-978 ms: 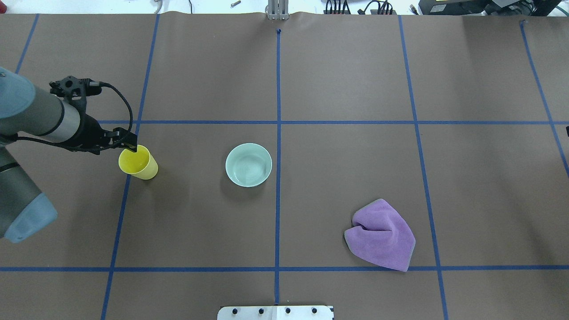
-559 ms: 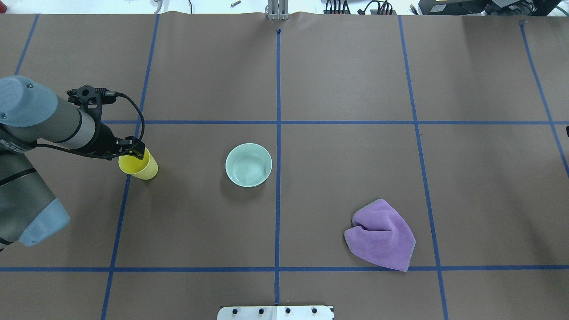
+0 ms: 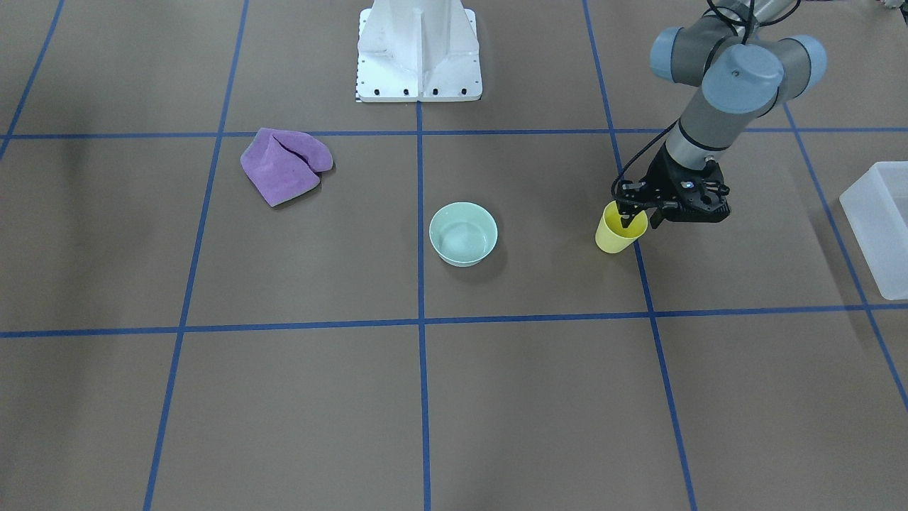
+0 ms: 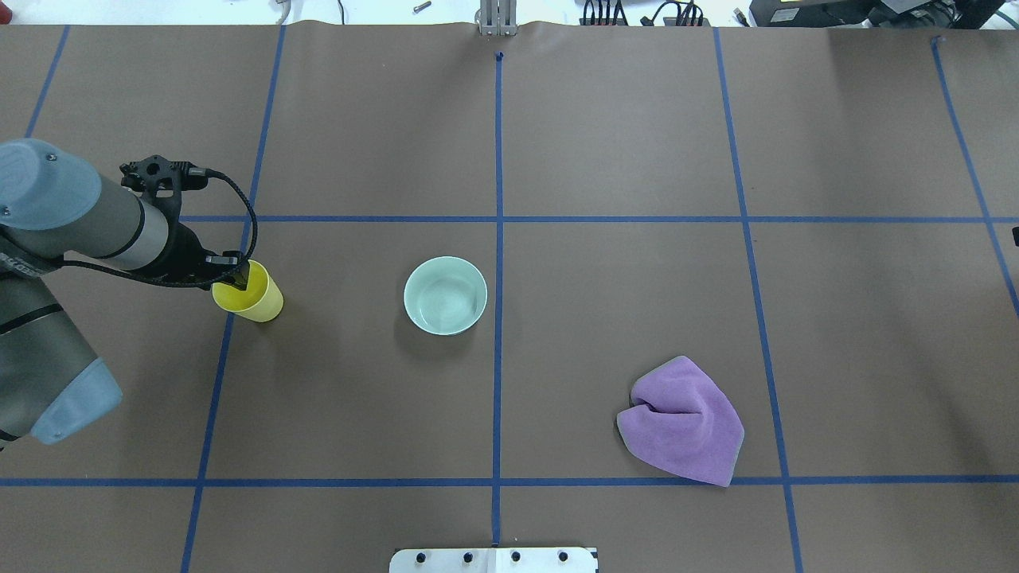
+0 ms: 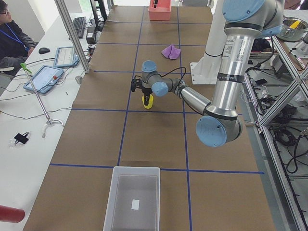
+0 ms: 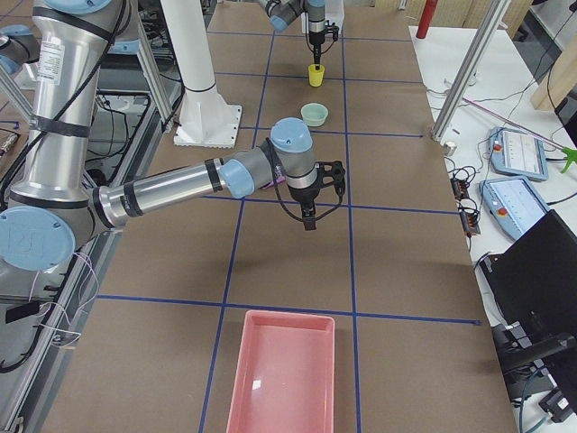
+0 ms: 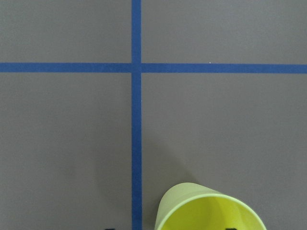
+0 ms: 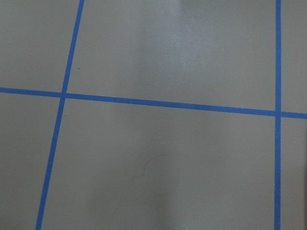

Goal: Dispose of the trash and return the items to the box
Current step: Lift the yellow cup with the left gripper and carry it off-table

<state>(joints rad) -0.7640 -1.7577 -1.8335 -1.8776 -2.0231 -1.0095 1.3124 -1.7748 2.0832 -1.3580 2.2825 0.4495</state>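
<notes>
**A:** Status of the left gripper (image 3: 638, 224)?

**B:** It points down at the yellow cup (image 4: 259, 302), left-middle of the overhead frame. Jaws are about half open and closing. We see one finger inside the cup's mouth and the other outside it, with the wall between them. In the wrist view both fingertips barely show at the bottom edge, spread apart, so we don't read it as clamped.

**A:** Cup upright?

**B:** Yes, it stands on the brown paper table (image 4: 605, 143), right by a blue tape line (image 4: 213, 382).

**A:** Where's the box (image 5: 109, 202)?

**B:** Bottom centre of the left-side view, on the table with its open top up. In the front-facing view the right edge cuts it off at mid-height. It's well apart from the cup.

**A:** And the right gripper (image 6: 309, 215)?

**B:** Centre of the right-side view, pointing down over the table. We only get it from that view, so we cannot tell whether it's wide or narrow. Its wrist camera shows paper and tape lines.

**A:** What else is out?

**B:** A pale green bowl (image 4: 445, 295) sits upright near the overhead centre. A purple cloth (image 4: 682, 419) lies crumpled to the lower right of it, well apart. A pink tray (image 6: 279, 361) is at bottom centre of the right-side view.
</notes>
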